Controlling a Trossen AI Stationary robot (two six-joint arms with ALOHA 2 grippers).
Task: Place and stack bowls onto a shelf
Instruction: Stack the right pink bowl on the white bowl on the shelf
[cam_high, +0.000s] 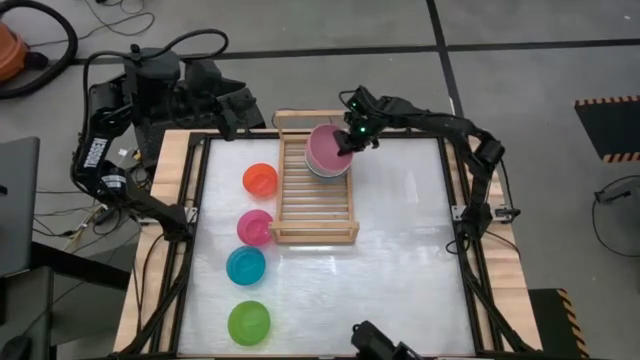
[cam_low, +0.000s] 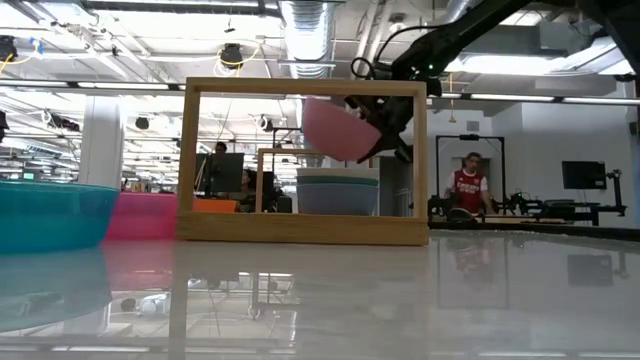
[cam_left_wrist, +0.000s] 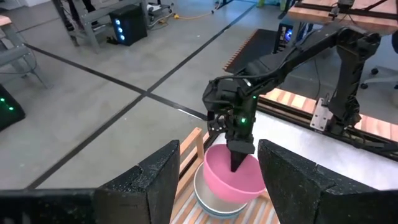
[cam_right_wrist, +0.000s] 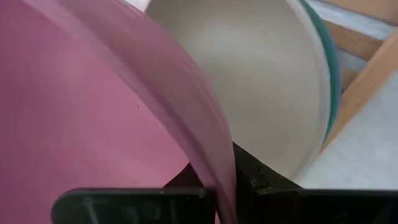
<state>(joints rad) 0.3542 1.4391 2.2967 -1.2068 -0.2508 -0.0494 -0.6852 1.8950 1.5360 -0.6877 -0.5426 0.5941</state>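
Note:
The wooden slatted shelf (cam_high: 315, 190) lies on the white tabletop. At its far end sits a stack of larger bowls (cam_low: 337, 192), with a cream-white bowl (cam_right_wrist: 267, 81) on top. My right gripper (cam_high: 347, 146) holds the light pink bowl (cam_high: 326, 150) tilted above that stack. Four smaller bowls stand in a row left of the shelf: orange-red (cam_high: 260, 180), magenta (cam_high: 255, 227), cyan (cam_high: 246, 265) and lime green (cam_high: 249, 322). My left gripper (cam_left_wrist: 217, 186) is open, raised off the table's far left corner. My right gripper pinches the pink bowl's rim (cam_right_wrist: 221, 180) on its right side, one finger (cam_right_wrist: 261, 177) outside the wall and one inside. The fingers come from above, pointing down. The bowl is lifted clear and tilted, hanging over the stacked bowls (cam_left_wrist: 214, 202).
The near part of the shelf (cam_high: 315, 215) has bare slats. The tabletop (cam_high: 410, 260) right of and nearer than the shelf is bare. A black frame (cam_high: 460, 240) edges the table. People and desks show in the room beyond, in the low view.

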